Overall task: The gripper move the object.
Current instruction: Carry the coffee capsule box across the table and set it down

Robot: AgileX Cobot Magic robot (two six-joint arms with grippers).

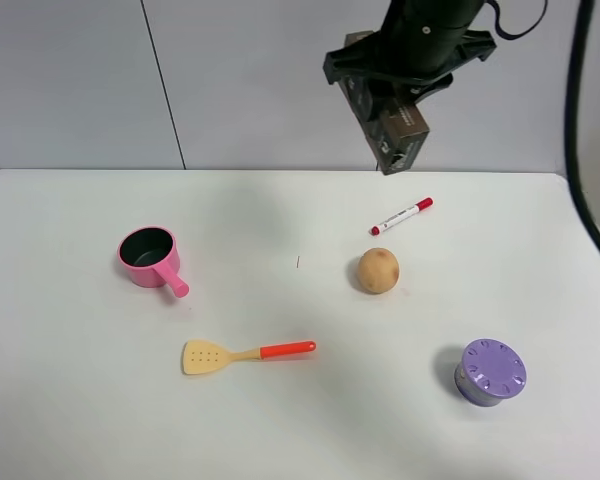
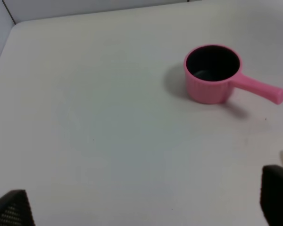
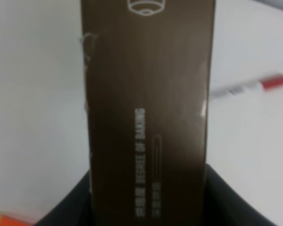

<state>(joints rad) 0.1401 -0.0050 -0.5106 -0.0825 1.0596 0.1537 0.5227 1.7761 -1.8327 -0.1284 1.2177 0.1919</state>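
Clamping is seen at the black right end effector point(image 1: 385, 100), whose jaws are closed on a long, narrow dark brown carton point(image 1: 405, 125) with small white print. The carton is held high above the white surface point(image 1: 70, 400), touching nothing on it, and in the high view it is seen against the grey wall at the far edge, tilted, with its free end pointing downward. In the right wrist view the broad brown face of the carton point(image 3: 148, 108) fills the middle of the frame, with the print running along its length.

On the surface near the held carton a white marker with a red cap point(image 1: 401, 216) is laid at a slant. A round tan potato point(image 1: 377, 270) is set just nearer than it. A purple round ridged lid point(image 1: 491, 371) is placed well apart on the right. A yellow slotted spatula with an orange handle point(image 1: 245, 352) is found near the middle, and a pink pot with a dark inside point(image 1: 147, 255) on the left.

The left end effector point(image 2: 141, 202) is seen with its two black fingers spread wide apart, nothing being held between them.
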